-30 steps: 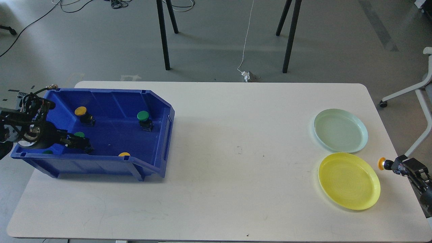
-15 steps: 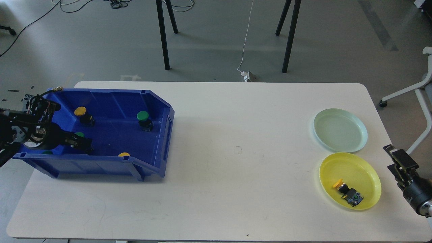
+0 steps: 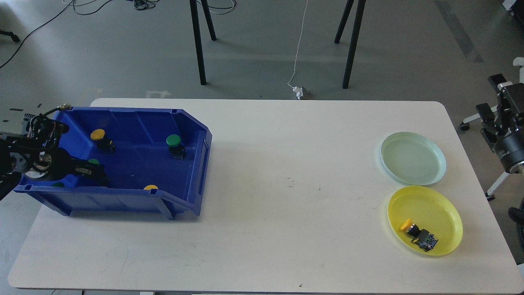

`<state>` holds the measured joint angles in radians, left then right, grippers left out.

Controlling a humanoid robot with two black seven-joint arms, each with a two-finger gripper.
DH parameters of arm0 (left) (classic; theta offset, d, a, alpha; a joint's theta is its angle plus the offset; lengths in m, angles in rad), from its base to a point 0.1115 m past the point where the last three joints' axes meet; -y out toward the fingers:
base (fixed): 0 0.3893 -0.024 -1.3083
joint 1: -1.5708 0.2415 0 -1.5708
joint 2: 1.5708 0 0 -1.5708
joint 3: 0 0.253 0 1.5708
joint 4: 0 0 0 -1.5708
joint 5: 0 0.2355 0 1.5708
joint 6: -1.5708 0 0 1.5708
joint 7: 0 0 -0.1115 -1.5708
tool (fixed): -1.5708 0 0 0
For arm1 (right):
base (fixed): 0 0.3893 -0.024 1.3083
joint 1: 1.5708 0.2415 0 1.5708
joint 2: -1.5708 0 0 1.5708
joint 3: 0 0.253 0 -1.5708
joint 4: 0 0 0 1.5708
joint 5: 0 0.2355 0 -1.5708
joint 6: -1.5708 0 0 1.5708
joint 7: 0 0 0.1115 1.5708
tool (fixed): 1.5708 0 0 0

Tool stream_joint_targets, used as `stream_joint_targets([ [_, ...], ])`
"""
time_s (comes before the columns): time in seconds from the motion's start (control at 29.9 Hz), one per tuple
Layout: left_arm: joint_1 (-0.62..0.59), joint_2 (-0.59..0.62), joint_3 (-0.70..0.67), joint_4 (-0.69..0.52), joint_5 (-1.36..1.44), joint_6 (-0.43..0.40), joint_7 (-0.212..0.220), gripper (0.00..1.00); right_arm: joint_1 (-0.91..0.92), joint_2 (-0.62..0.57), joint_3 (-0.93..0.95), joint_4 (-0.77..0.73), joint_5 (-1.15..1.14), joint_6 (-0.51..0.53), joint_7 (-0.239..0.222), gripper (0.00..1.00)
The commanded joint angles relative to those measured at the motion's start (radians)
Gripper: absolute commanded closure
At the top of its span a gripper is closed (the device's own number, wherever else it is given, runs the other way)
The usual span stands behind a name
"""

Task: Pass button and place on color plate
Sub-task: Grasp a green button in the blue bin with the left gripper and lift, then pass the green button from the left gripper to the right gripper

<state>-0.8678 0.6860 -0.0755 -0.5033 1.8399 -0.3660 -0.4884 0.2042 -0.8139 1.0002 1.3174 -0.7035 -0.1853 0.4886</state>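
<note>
A yellow-capped button [image 3: 417, 234] lies on its side in the yellow plate [image 3: 446, 213] at the table's right front. The pale green plate [image 3: 413, 157] behind it is empty. My right gripper [image 3: 493, 97] is open and empty, raised beyond the table's right edge. The blue bin [image 3: 196, 164] on the left holds a yellow button [image 3: 99, 136], a green button [image 3: 174, 143], another green cap [image 3: 94, 162] and a yellow cap [image 3: 150, 187] half hidden by the front wall. My left gripper [image 3: 97, 175] is low inside the bin, right by the green cap; its fingers are too dark to tell apart.
A green cap [image 3: 58, 184] shows at the bin's left front corner. Black stand legs [image 3: 198, 45] and a white cable [image 3: 298, 49] are on the floor behind the table. A white chair base [image 3: 507, 110] stands off the right edge.
My right gripper let go of the yellow button, which now lies in the yellow plate, and then rose up and away to the right. My left gripper stayed in the bin, shifting slightly.
</note>
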Motion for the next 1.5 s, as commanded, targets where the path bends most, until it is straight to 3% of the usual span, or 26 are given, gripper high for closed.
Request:
stream_joint_targets([
  [0.0,-0.016,0.012,-0.018,-0.026,-0.049,0.009,0.000,0.95,0.046,0.016,0.002,0.019,0.102,0.018,0.000,0.02],
  [0.13,-0.083,0.088,-0.026,-0.118,-0.230,-0.004,0.000,0.94,0.080,0.019,0.002,0.033,0.242,0.099,0.000,0.02],
  [0.37,-0.195,0.294,-0.110,-0.499,-0.533,-0.096,0.000,0.93,0.127,0.050,-0.009,0.065,0.262,0.283,0.000,0.02],
  [0.5,-0.183,0.291,-0.245,-0.638,-0.660,-0.123,0.000,0.94,0.158,0.073,-0.041,0.068,0.303,0.366,0.000,0.02],
  [0.67,-0.180,0.186,-0.277,-0.799,-0.858,-0.104,0.000,0.94,0.210,0.117,-0.119,0.066,0.372,0.463,0.000,0.02],
  [0.77,-0.178,0.074,-0.273,-0.810,-0.875,-0.039,0.000,0.94,0.265,0.172,-0.198,0.060,0.398,0.497,0.000,0.02],
  [1.0,-0.108,-0.108,-0.274,-0.768,-0.889,-0.014,0.000,0.94,0.356,0.291,-0.362,0.051,0.415,0.506,0.000,0.03],
  [1.17,-0.048,-0.158,-0.276,-0.732,-0.881,-0.010,0.000,0.94,0.383,0.347,-0.411,0.026,0.410,0.510,0.000,0.03],
  [1.47,-0.048,-0.161,-0.279,-0.728,-0.889,0.002,0.000,0.94,0.402,0.364,-0.474,0.025,0.406,0.569,0.000,0.03],
])
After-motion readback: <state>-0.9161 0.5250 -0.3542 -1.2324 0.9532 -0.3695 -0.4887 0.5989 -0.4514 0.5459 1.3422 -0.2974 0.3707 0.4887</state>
